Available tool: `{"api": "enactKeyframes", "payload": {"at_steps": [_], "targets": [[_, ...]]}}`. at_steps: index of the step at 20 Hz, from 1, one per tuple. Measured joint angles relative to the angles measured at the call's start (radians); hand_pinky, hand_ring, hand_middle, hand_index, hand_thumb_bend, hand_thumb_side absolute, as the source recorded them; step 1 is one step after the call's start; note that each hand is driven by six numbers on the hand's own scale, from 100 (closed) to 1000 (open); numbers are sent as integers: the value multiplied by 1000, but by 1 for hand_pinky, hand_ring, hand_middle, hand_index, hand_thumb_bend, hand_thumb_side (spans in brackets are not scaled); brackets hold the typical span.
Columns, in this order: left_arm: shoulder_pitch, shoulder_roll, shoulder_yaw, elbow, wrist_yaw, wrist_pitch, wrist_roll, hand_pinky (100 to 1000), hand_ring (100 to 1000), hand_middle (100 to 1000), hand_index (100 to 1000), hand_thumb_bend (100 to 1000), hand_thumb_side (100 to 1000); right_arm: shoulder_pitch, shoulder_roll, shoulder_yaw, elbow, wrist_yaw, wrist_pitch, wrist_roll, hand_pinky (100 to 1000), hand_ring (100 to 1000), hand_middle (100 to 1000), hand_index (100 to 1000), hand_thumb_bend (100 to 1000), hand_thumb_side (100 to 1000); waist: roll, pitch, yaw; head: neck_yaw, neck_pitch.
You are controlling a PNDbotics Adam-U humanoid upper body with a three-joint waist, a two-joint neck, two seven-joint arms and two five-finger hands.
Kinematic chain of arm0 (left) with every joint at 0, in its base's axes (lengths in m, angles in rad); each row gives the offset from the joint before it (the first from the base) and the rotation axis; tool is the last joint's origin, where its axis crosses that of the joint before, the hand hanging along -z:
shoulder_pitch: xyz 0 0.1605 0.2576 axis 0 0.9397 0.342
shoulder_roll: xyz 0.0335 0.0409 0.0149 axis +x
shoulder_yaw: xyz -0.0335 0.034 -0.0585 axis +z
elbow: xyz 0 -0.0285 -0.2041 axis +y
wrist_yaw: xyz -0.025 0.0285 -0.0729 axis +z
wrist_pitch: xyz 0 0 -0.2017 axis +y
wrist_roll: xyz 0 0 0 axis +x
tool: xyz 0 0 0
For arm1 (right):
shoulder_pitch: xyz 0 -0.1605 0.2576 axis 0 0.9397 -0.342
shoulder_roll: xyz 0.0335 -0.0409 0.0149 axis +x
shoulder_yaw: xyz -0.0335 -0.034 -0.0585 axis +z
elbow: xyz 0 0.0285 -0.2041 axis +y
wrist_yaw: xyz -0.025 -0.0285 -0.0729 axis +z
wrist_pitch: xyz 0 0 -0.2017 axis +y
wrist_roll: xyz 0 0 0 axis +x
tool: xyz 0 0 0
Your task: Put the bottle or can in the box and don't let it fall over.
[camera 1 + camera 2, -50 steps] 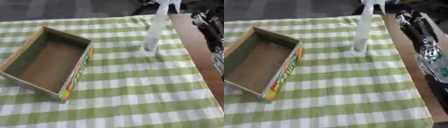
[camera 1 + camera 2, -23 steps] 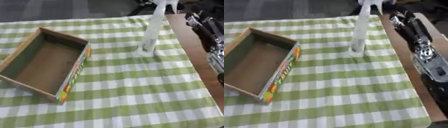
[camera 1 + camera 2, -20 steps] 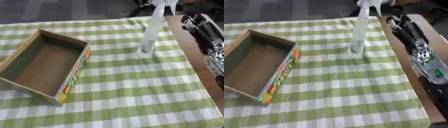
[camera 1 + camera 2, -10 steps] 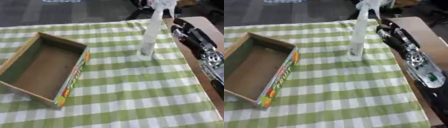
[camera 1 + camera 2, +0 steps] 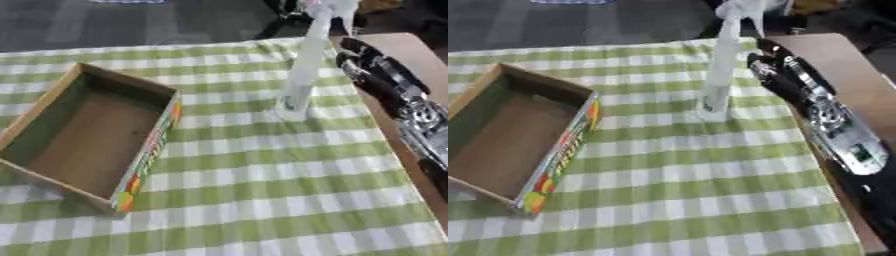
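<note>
A tall, slim clear bottle [image 5: 302, 65] stands upright on the green-and-white checked cloth [image 5: 262, 190], toward the far right part of the table. The right hand [image 5: 773, 70] comes in from the right side and sits just beside the bottle, to the bottle's right, at about the height of its middle. There is a narrow strip of cloth visible between the dark fingers [image 5: 761, 62] and the bottle, so they look apart and not touching, though the blur makes that hard to be sure of. The fingers seem loosely extended toward the bottle and wrapped around nothing.

The open cardboard box [image 5: 83, 132] lies well to the left of the bottle, turned at an angle, with its printed orange and green side [image 5: 149, 152] facing the bottle (its inside is bare brown card).

The right eye view shows more of the right arm: the silver forearm [image 5: 842, 132] runs down along the bare wooden table edge [image 5: 846, 65], right of the bottle. The left eye view cuts that arm off at the frame edge, but shows the box's near corner more fully
</note>
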Motion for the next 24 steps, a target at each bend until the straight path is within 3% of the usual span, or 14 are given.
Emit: {"api": "enactKeyframes", "payload": {"at_steps": [24], "targets": [[-3,7,-6,5,3,1,-8,1000,564,742,817,170,841,-57,13,25,-7,-35,14,12,953,996,1000,1000,100,668,-2,6,8,-11,-9]]}}
